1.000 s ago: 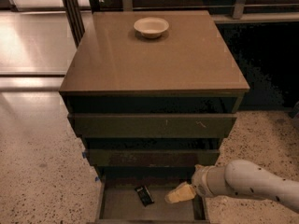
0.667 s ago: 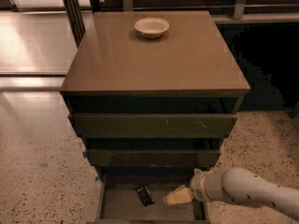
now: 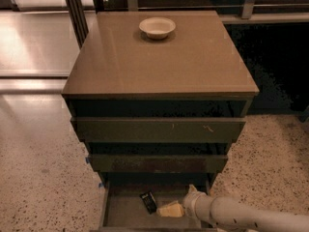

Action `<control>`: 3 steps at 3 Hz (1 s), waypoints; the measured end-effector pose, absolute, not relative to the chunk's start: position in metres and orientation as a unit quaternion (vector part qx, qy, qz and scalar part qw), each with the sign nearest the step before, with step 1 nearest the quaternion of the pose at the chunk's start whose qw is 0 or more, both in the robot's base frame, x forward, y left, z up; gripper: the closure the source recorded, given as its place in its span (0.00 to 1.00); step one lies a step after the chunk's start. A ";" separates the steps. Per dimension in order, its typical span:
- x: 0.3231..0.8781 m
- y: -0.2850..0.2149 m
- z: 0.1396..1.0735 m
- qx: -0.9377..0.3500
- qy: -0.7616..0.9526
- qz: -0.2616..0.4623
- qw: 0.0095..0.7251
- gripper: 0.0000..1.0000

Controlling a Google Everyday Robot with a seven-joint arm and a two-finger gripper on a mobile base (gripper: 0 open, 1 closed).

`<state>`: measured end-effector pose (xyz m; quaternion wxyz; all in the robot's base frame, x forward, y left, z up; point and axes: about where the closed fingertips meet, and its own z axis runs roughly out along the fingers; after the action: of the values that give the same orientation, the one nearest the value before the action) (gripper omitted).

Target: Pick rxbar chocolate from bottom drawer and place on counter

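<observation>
There is a dark olive-brown cabinet with three drawers, and the lowest one, a shallow bottom drawer (image 3: 124, 212), is pulled out over the speckled floor (image 3: 38, 178). A small flat bar in a shiny black wrapper, the rxbar chocolate (image 3: 148, 202), lies on the drawer's flat floor, near the middle and a bit tilted.

A white robot arm (image 3: 241, 216) reaches in from the right, low down. Its pale yellow gripper (image 3: 167, 210) is inside the drawer, just to the right of the bar and pointing at it. It looks very close to the bar, maybe touching its lower end, but it is dim down there and I cannot be sure. I cannot tell if the gripper is open or closed, but it does not have hold of anything.

The smooth tan-brown counter (image 3: 159, 66) on top has only a small white bowl (image 3: 157, 27) near its back edge. The two wider drawers (image 3: 158, 129) above stick out a little.
</observation>
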<state>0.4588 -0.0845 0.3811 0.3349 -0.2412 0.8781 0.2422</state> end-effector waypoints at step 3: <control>0.463 -0.059 0.323 -0.187 0.886 0.229 0.358 0.00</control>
<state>0.4632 -0.0587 0.3226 0.3585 -0.1866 0.8855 0.2291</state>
